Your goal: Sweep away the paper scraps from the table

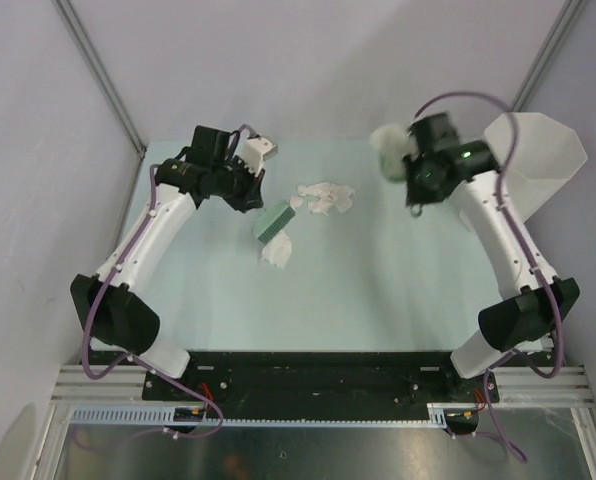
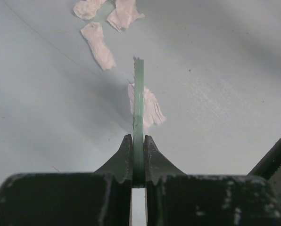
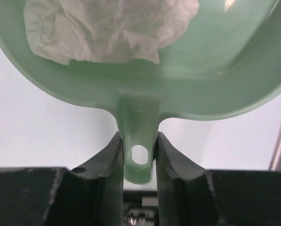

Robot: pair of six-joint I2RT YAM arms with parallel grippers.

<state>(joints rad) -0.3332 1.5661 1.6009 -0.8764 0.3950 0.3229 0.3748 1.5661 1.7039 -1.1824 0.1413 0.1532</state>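
Observation:
My left gripper point(image 1: 249, 194) point(image 2: 138, 139) is shut on a flat green hand brush point(image 1: 271, 220) point(image 2: 139, 101), seen edge-on in the left wrist view. One white paper scrap point(image 1: 278, 251) point(image 2: 152, 109) lies below the brush. Several more paper scraps point(image 1: 324, 196) point(image 2: 99, 45) lie just beyond it on the mint-green table point(image 1: 378, 290). My right gripper point(image 1: 411, 166) point(image 3: 139, 139) is shut on the handle of a green dustpan point(image 1: 386, 151) point(image 3: 211, 89), held above the table's far right. A crumpled white paper wad point(image 3: 107, 26) sits inside the pan.
A tall white faceted bin point(image 1: 540, 158) stands at the far right, just beyond the right arm. Grey walls close in the table on three sides. A black rail point(image 1: 308, 372) runs along the near edge between the arm bases.

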